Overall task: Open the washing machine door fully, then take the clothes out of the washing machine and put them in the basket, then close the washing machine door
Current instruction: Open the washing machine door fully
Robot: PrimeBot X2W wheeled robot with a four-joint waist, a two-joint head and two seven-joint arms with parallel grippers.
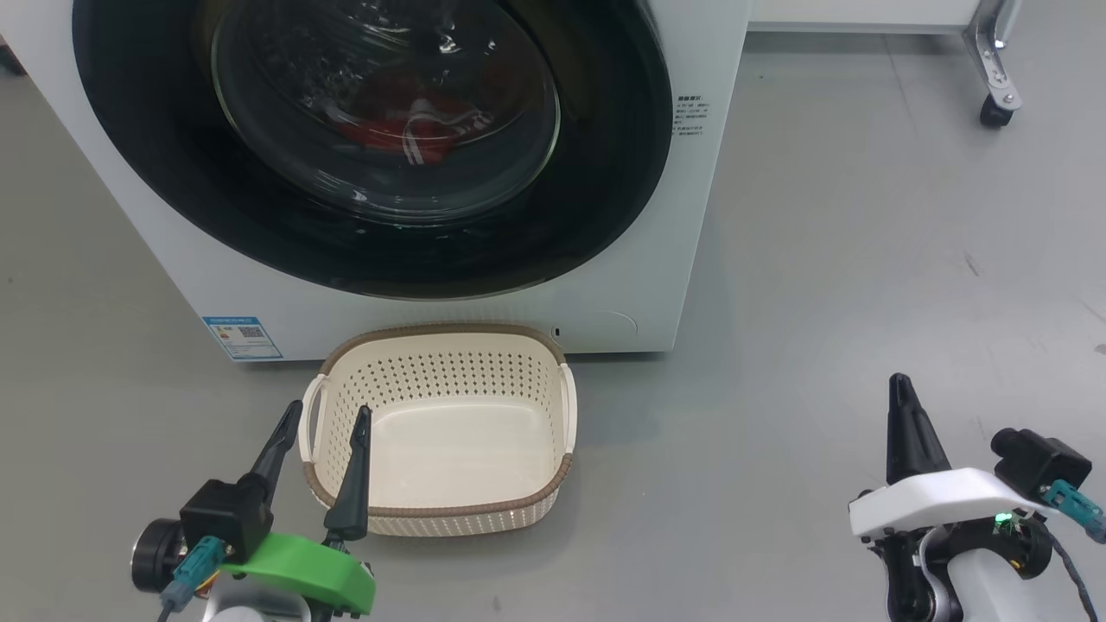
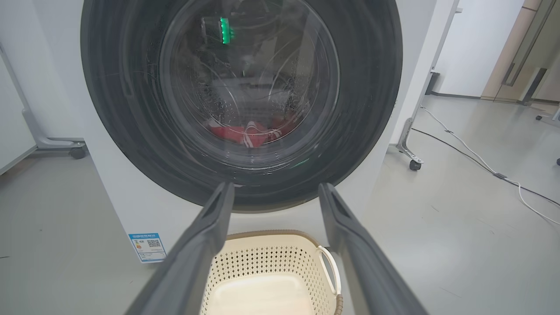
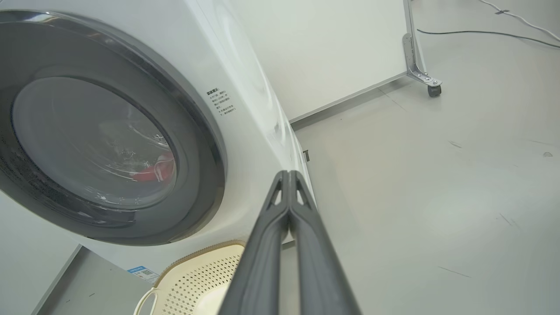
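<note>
Bright red, white-striped clothes (image 1: 406, 121) lie behind the glass of the round black-rimmed washing machine door (image 1: 155, 155), shut on the big white washing machine (image 1: 259, 311). The small cream perforated basket (image 1: 441, 332) stands just before it. The left gripper (image 1: 330, 408), fingers spread wide, holds nothing by the basket's handle. The right gripper (image 1: 900, 384) has its fingers pressed together, empty. The left wrist view adds a white cable (image 2: 459, 141) on the floor.

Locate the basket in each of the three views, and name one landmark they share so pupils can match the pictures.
Head view: basket low centre, on the floor before the washing machine.
Left wrist view: basket bottom centre, framed by the left gripper.
Right wrist view: basket at the bottom edge, lower left of the right gripper.
Shared landmark: blue label low on the machine's front.
</note>
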